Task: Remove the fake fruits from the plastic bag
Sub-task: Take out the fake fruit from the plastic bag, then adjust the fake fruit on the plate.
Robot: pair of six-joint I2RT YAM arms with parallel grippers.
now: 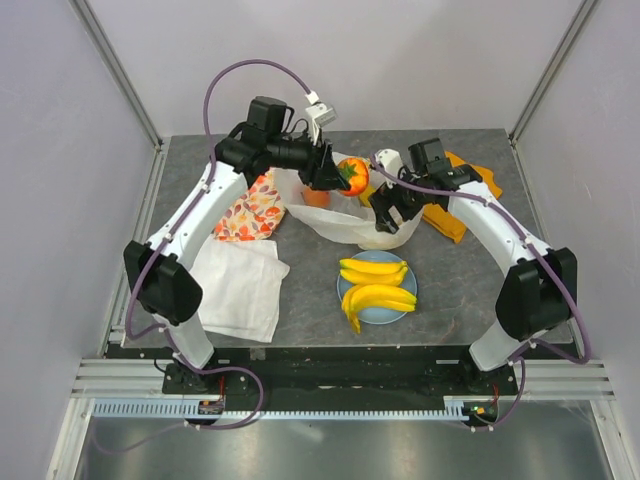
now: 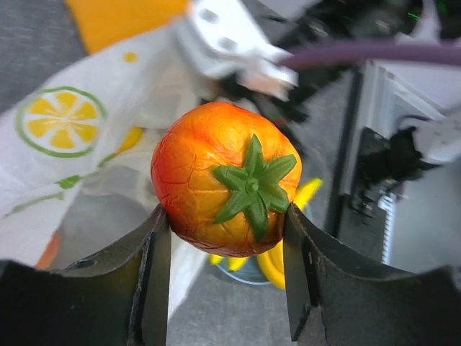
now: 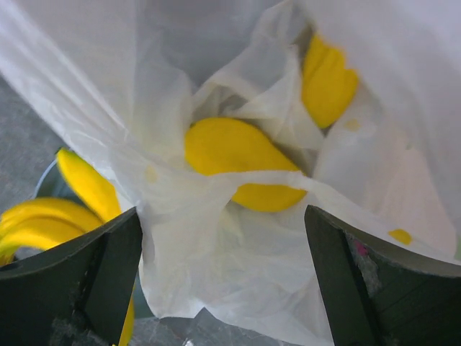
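Observation:
My left gripper (image 1: 333,174) is shut on a red-orange round fruit with a green top (image 1: 352,176) and holds it above the open mouth of the white plastic bag (image 1: 345,222). In the left wrist view the fruit (image 2: 223,180) sits between both fingers, clear of the bag (image 2: 79,151). My right gripper (image 1: 392,213) is open at the bag's right side. In the right wrist view its fingers (image 3: 108,277) straddle crinkled bag film (image 3: 238,274), and yellow fruit pieces (image 3: 241,155) show through it. Two bunches of yellow bananas (image 1: 377,287) lie on the light-blue plate (image 1: 344,289).
An orange floral cloth (image 1: 252,208) lies left of the bag and a flat white cloth (image 1: 240,287) lies in front of it. An orange cloth (image 1: 455,212) lies under the right arm. A small orange thing (image 1: 316,197) shows at the bag's mouth.

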